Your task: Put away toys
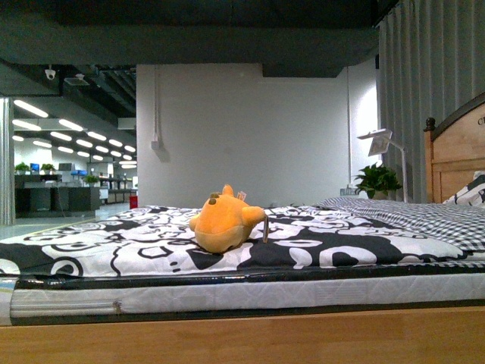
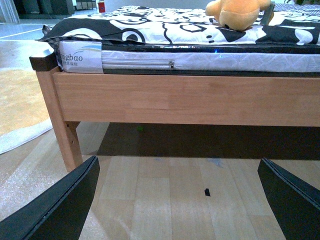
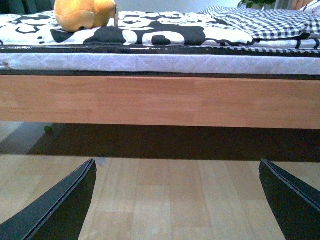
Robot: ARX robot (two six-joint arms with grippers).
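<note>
The soft orange-yellow plush animal with a rounded body (image 1: 225, 222) lies on the black-and-white patterned bedspread (image 1: 136, 243), higher than both grippers and ahead of them, near the mattress edge that faces them. The left gripper (image 2: 177, 160) and the right gripper (image 3: 176, 161) each hang low over the pale wood floor (image 3: 165, 195), facing the light wooden side rail of the bed (image 2: 185, 105). The jaws of both are spread wide, with nothing between them. From the left gripper the toy sits up and off toward the right arm's side; from the right gripper it sits up and off toward the left arm's side, so it lies between the two. Neither arm looks clearly nearer, though the front view places the toy slightly to the left arm's side. Its body appears to run roughly crosswise to the arms' reach. Either gripper would likely have to rise above the rail and mattress before reaching in.
</note>
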